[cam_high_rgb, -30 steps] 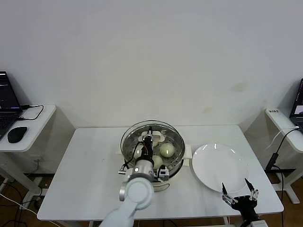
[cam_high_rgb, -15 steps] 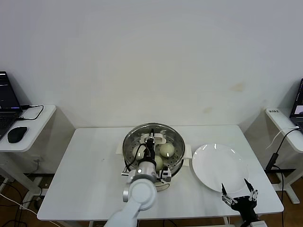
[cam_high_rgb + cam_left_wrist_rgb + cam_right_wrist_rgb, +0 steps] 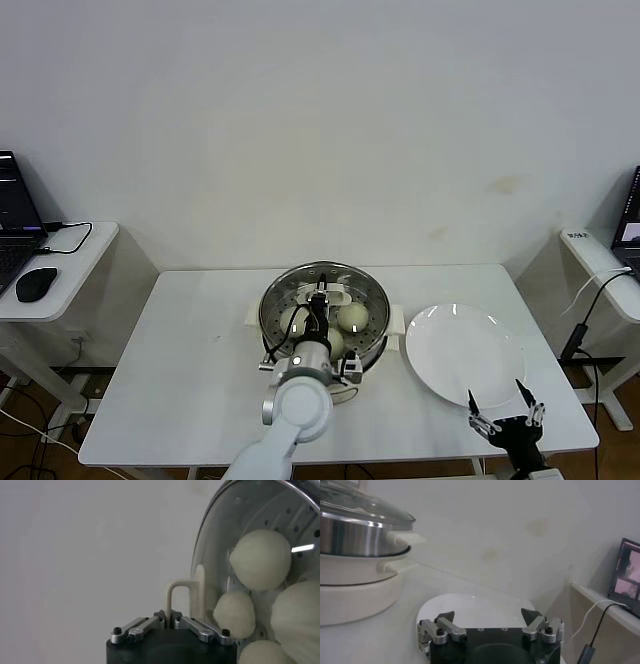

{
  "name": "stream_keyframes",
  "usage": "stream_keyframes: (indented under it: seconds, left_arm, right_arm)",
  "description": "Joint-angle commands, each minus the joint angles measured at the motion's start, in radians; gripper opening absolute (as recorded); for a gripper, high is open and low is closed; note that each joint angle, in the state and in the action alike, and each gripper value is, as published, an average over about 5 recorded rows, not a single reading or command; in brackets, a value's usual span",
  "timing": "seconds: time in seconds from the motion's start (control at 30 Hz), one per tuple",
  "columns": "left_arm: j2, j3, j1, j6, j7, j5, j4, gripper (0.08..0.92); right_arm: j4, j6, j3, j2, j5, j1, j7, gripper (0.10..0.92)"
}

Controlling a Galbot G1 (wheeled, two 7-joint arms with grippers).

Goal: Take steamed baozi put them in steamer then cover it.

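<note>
The cover (image 3: 322,297) has sunk onto the steamer (image 3: 372,345) — my left pincer (image 3: 171,622), clamped on its handle, should release next — right pincer (image 3: 505,412) gapes empty.

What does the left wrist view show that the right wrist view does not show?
Only the left wrist view shows the steamed baozi under the glass, and the left tool shut on the cover handle. Only the right wrist view shows the white plate, a laptop and the open right tool. Both show the steamer with the cover on it.
</note>
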Motion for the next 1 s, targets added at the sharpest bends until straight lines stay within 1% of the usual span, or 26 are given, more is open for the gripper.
stream_keyframes:
  seconds: [0.03, 0.37, 0.47, 0.6, 0.7, 0.9, 1.0]
  left_arm:
    - [-0.004, 0.000, 0.010, 0.001, 0.002, -0.008, 0.001, 0.133]
    - [-0.008, 0.000, 0.028, 0.001, -0.004, -0.032, -0.019, 0.133]
    - [-0.007, 0.000, 0.033, 0.002, -0.008, -0.039, -0.037, 0.164]
    - [0.006, -0.003, 0.051, 0.002, -0.010, -0.051, -0.082, 0.267]
    - [0.029, -0.008, 0.087, -0.001, -0.020, -0.074, -0.138, 0.354]
    - [0.101, -0.034, 0.194, -0.018, -0.063, -0.202, -0.310, 0.527]
    - [0.146, -0.077, 0.264, -0.032, -0.100, -0.312, -0.420, 0.614]
  right_arm:
    - [-0.001, 0.002, 0.000, -0.002, -0.001, 0.000, -0.001, 0.823]
    - [-0.001, 0.003, -0.006, -0.002, -0.005, -0.001, -0.004, 0.823]
    - [-0.001, 0.003, -0.007, -0.002, -0.007, -0.001, -0.004, 0.823]
    - [0.000, 0.003, -0.007, -0.001, -0.008, -0.002, -0.004, 0.823]
    - [0.000, 0.004, -0.007, -0.001, -0.008, -0.003, -0.004, 0.823]
    - [-0.006, 0.011, -0.007, -0.004, -0.007, -0.009, -0.002, 0.823]
    - [-0.010, 0.017, -0.007, -0.009, -0.002, -0.014, 0.000, 0.823]
